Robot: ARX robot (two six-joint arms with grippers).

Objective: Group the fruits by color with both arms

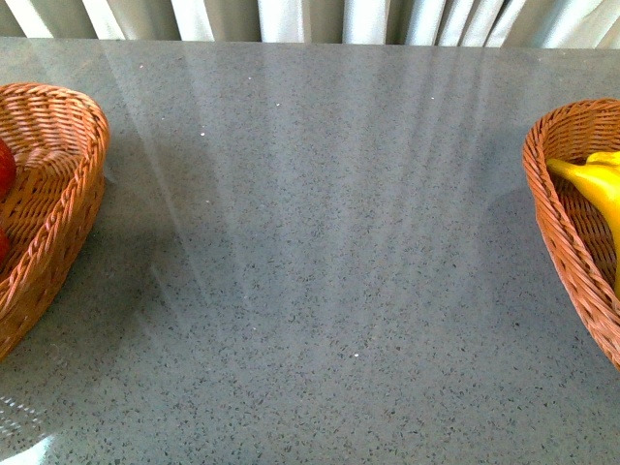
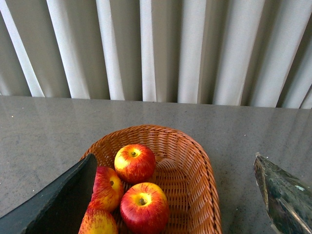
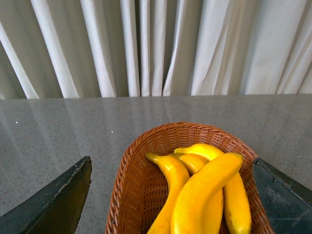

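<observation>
In the left wrist view several red apples with yellow streaks (image 2: 141, 204) lie in a woven orange basket (image 2: 195, 165). My left gripper (image 2: 173, 158) is open and empty above that basket, its fingers (image 2: 63, 200) apart on either side of the apples. In the right wrist view several yellow bananas (image 3: 204, 190) lie in another woven basket (image 3: 129, 180). My right gripper (image 3: 171, 160) is open and empty above it. In the front view the apple basket (image 1: 68, 194) sits at the left edge and the banana basket (image 1: 557, 213) at the right edge. Neither arm shows there.
The grey speckled tabletop (image 1: 310, 262) stretches between the two baskets. White pleated curtains (image 1: 291, 17) hang behind the table's far edge.
</observation>
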